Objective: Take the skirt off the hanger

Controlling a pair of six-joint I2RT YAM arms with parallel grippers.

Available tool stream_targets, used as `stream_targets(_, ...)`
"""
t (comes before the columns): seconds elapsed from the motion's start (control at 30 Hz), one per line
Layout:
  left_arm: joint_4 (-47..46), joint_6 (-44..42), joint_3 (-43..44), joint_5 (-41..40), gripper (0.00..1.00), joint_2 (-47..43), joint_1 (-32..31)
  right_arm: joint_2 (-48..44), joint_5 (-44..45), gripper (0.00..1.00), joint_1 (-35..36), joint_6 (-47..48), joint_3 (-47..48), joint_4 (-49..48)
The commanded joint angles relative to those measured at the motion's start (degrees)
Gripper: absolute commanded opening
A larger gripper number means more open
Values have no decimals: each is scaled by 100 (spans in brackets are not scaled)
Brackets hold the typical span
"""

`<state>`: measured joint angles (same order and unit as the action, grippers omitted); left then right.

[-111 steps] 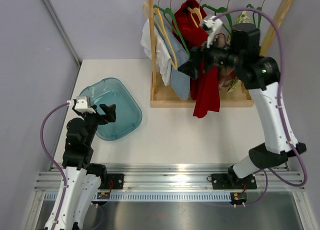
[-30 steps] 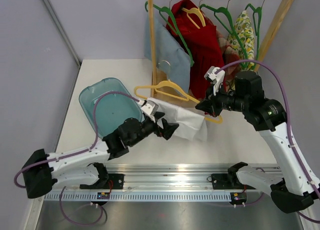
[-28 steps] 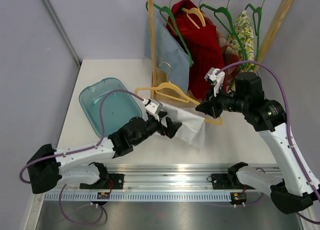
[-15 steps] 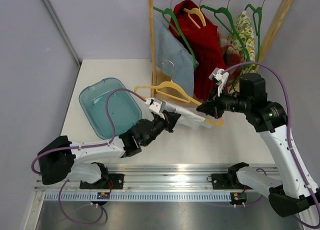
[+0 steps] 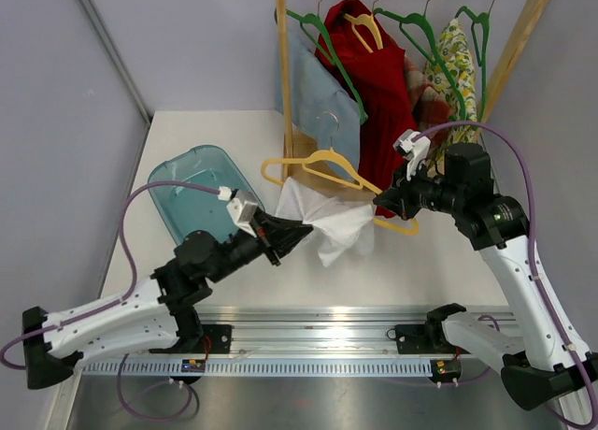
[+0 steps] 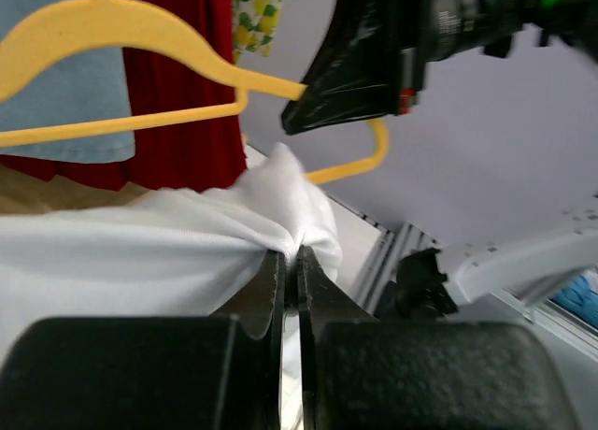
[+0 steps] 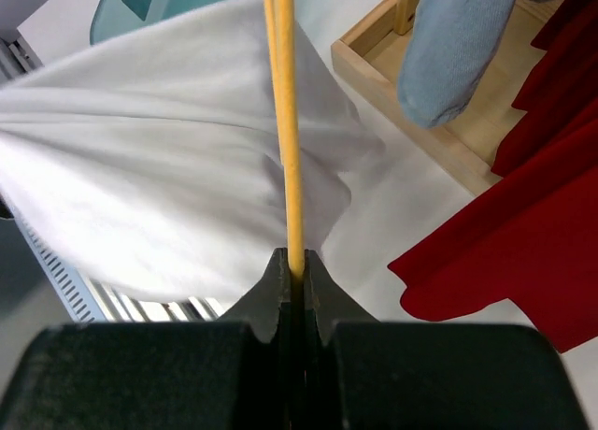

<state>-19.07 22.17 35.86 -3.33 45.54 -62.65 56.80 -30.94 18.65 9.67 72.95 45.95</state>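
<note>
Left hand (image 6: 291, 257): clenched on a bunched fold of the white skirt (image 5: 332, 226), high over the middle of the desk (image 5: 411, 266).
Right hand (image 7: 291, 262): clamped on the right end of the yellow hanger (image 5: 327, 161).
Skirt: stretched between my two hands and seemingly draped on the hanger's bar, just near of the wooden rack (image 5: 282, 75).
Doing it well: I judge a steady pull left and near, along the bar, with the right hand bracing.
Risk: the cloth may snag on the hanger's end.

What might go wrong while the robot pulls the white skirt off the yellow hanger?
The left gripper pinches only a small fold of the white skirt, so the cloth might slip out. The right gripper holds the yellow hanger by one thin bar; a hard tug might twist it loose.
</note>
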Motion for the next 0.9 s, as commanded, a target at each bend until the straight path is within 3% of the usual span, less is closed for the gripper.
stream_targets(0.0,842,68,299,799,0,-817,-19,-37,527,0,-55,237,-79,-631)
stream_targets(0.27,1871,7,685,606,0,-2294,-10,-72,571,0,-55,544,-316,-710)
stream_targets(0.43,2573,-134,1264,412,0,-2392,-19,-28,554,0,-64,746,-448,-737)
stream_targets(0.87,2891,-433,2152,659,0,-2181,-10,86,598,0,-64,1089,-571,-763)
